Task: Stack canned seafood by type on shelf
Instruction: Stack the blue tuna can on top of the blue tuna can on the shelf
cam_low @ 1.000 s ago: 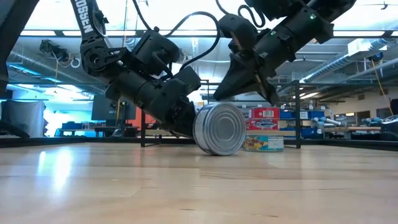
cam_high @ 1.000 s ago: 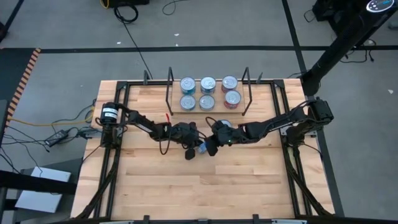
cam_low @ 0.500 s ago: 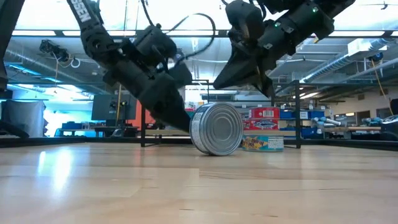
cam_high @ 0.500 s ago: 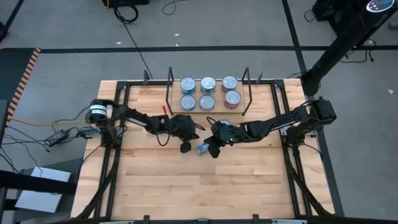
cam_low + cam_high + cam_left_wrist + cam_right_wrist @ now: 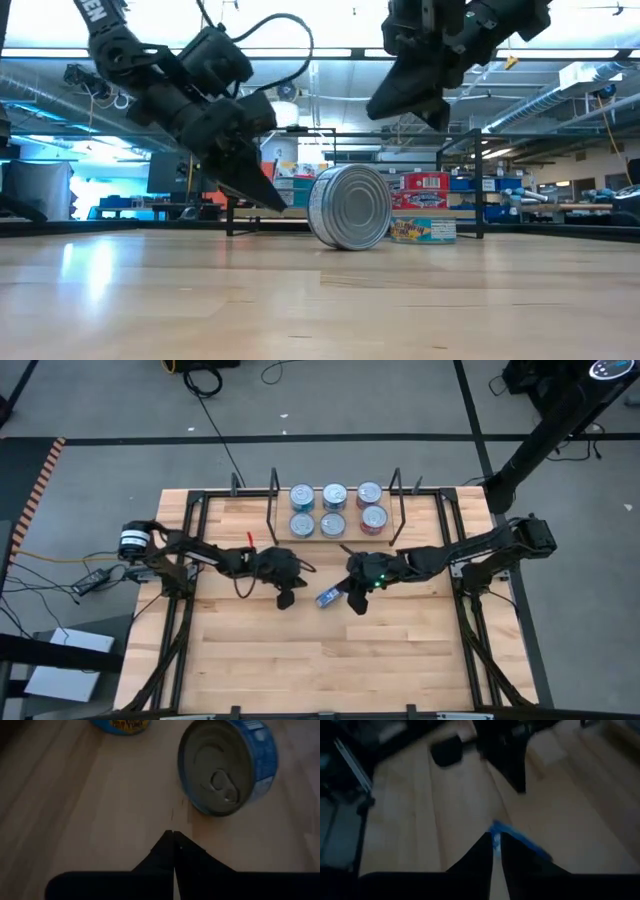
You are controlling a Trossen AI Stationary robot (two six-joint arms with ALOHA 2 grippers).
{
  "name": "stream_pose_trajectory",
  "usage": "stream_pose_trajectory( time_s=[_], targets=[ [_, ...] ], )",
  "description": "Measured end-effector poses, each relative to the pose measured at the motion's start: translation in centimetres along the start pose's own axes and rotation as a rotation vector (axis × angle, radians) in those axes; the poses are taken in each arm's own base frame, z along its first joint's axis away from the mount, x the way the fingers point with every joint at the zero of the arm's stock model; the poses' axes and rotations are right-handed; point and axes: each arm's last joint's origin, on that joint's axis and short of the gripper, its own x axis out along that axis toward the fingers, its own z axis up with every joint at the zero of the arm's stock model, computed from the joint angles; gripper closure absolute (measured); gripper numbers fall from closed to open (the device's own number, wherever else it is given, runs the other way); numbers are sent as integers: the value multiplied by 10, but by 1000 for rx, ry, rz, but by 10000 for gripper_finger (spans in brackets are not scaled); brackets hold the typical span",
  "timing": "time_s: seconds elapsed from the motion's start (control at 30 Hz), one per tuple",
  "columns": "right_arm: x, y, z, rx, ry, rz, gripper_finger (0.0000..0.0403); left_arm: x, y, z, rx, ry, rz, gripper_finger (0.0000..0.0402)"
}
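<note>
The left claw (image 5: 286, 600), pinched shut and empty, has drawn back from the blue tin (image 5: 327, 598), which has stayed on its edge on the tabletop (image 5: 400, 650) between the two arms. The right claw (image 5: 357, 603) has risen up and away from the tin; its fingers look parted by a sliver in its wrist view, holding nothing. The handover seems under way, with the tin well short of the shelf (image 5: 282, 541), where six tins (image 5: 333, 510) sit.

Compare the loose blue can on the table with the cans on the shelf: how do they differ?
The loose blue can stands on its edge, lid sideways; the shelf cans lie flat, lids up. It sits alone between both arms; they form rows between the wire uprights. All have silver lids.
</note>
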Motion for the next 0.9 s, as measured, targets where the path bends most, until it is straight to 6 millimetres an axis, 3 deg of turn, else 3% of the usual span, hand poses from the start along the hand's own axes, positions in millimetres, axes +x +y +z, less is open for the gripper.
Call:
stream_pose_trajectory(
  time_s=[0.2, 0.37, 0.5, 0.63, 0.9],
  targets=[
    [0, 20, 24, -155, 114, -50, 325, -6, 5, -25, -67, 0, 5, 400],
    [3, 37, 51, -325, 153, -68, 298, -14, 6, -36, -163, -100, -21, 400],
    [4, 42, 60, -472, 177, -61, 275, -16, 6, -40, -193, -133, -10, 400],
    [2, 41, 64, -509, 211, -24, 248, -16, 8, -42, -197, -137, 12, 400],
    [14, 36, 49, -593, 381, -22, 196, -16, 8, -42, -197, -140, 16, 400]
  ],
)
